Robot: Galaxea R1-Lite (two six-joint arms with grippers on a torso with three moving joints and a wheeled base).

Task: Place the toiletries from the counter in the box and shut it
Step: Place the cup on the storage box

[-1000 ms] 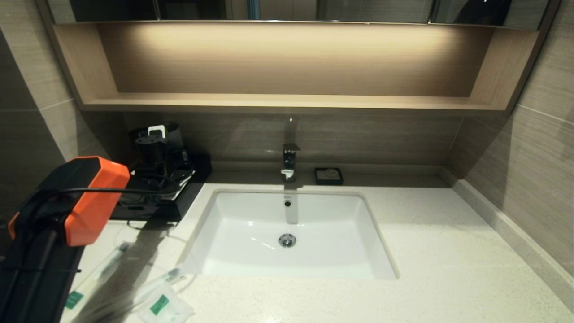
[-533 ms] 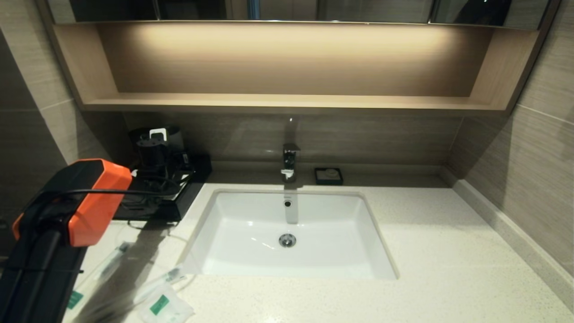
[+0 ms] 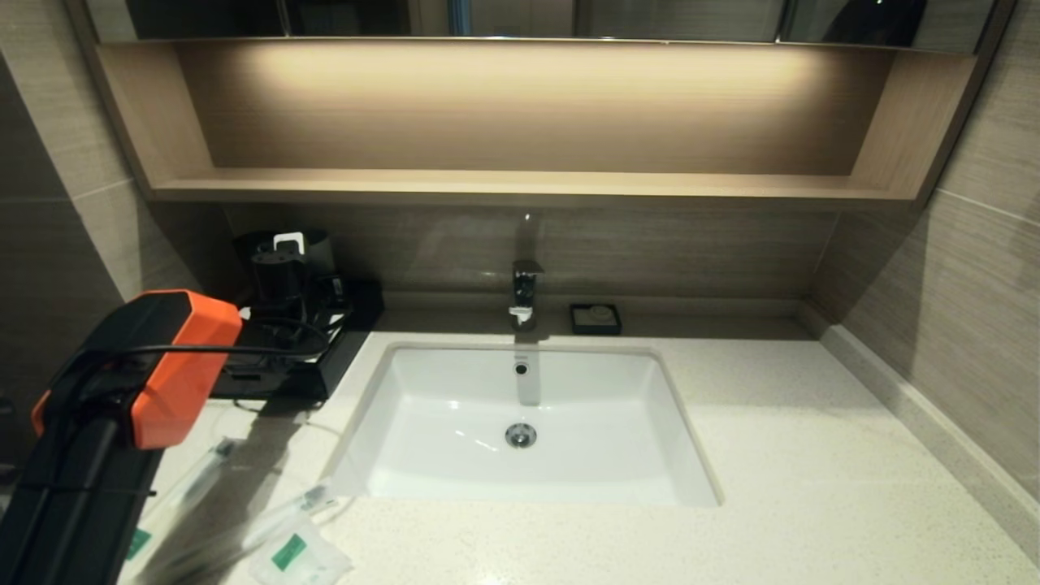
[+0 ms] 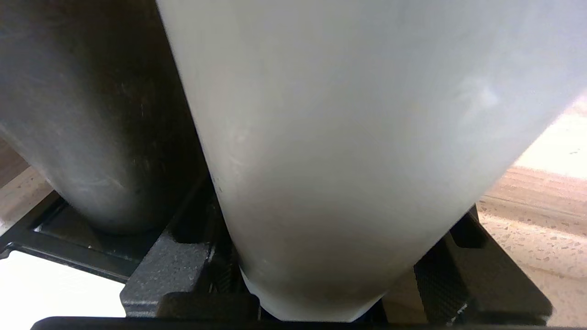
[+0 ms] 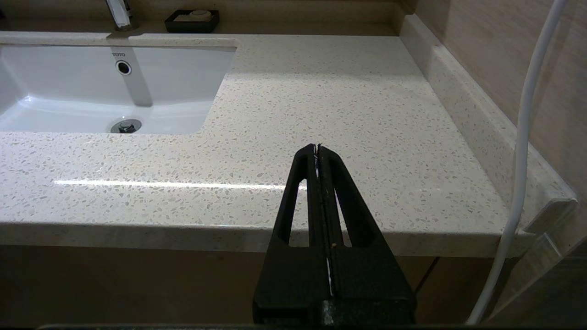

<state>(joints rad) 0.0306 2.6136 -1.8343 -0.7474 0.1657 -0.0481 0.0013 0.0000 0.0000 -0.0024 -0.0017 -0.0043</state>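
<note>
Left claw [image 4: 316,275]: set at the far left of the tabletop [image 3: 772,455], over the box [image 3: 325,366]. Its jaws stand on either side of a pale grey cup [image 4: 348,137] and press on its wall; I judge the cup grasped. A second, darker cup [image 4: 91,114] stands just beside it on the left. The cups sit on top of the box, so I judge I am holding this one to clear the box before loading it.

Right claw [image 5: 318,151]: clenched on nothing, parked off the near edge of the tabletop on the right.

Toiletries: none boxed yet. Two wrapped sticks [image 3: 191,479] [image 3: 284,508] and the white sachet [image 3: 296,556] lie at the near left, close to the sink [image 3: 520,406].

Obstructions: my own left arm reaches over the sticks and shadows them. The tap [image 3: 524,296] and soap dish [image 3: 595,318] stand far back, well apart from the work
</note>
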